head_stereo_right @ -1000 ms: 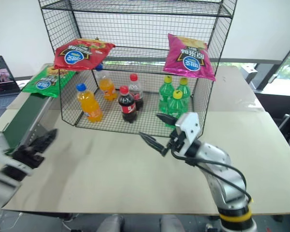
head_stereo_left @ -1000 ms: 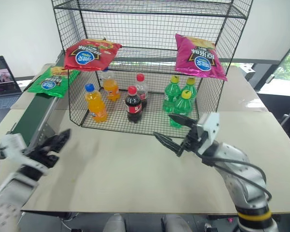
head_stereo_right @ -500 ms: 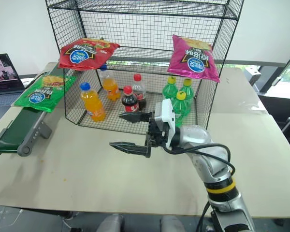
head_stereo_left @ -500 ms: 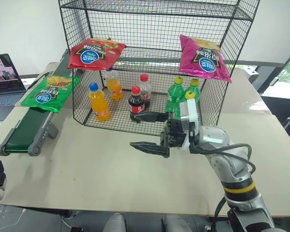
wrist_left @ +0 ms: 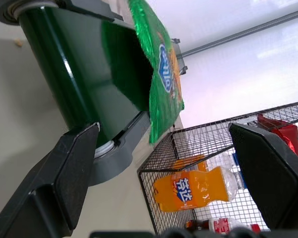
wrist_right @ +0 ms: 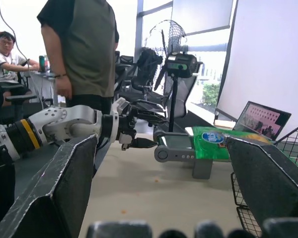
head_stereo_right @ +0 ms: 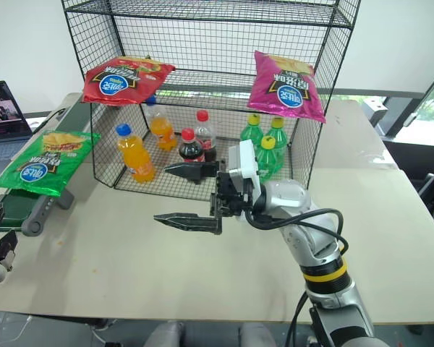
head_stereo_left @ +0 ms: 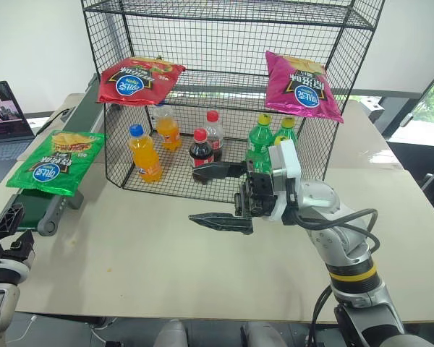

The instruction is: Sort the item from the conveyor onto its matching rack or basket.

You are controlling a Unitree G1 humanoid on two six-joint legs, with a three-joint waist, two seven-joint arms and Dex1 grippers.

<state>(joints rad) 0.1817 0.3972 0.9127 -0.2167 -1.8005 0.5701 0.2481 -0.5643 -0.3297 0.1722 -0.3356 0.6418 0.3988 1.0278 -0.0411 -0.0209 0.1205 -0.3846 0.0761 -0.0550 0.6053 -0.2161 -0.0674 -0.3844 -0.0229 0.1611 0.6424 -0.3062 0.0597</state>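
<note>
From the head camera's left eye, the green crisp bag (head_stereo_left: 56, 162) lies flat on the near end of the conveyor (head_stereo_left: 40, 208), at the table's left edge, its long axis running along the belt toward the black wire rack (head_stereo_left: 224, 94). The left gripper (head_stereo_left: 9, 230) sits low at the left edge just below the belt's end, close to the bag, fingers spread and empty. The right gripper (head_stereo_left: 218, 195) hovers over mid-table in front of the rack, well apart from the bag, jaws wide and empty, pointing leftward toward it. The right eye shows the same layout, the bag (head_stereo_right: 40, 163) overhanging the belt's side. In the left wrist view, the two black fingers (wrist_left: 54, 188) stand wide apart, framing the belt's roller end; the bag (wrist_left: 159, 69) lies on the belt just beyond them. In the right wrist view, the bag (wrist_right: 223, 141) sits across the table, with the left gripper (wrist_right: 134, 130) beside the belt's end. The left arm looks nearer for the pick.
</note>
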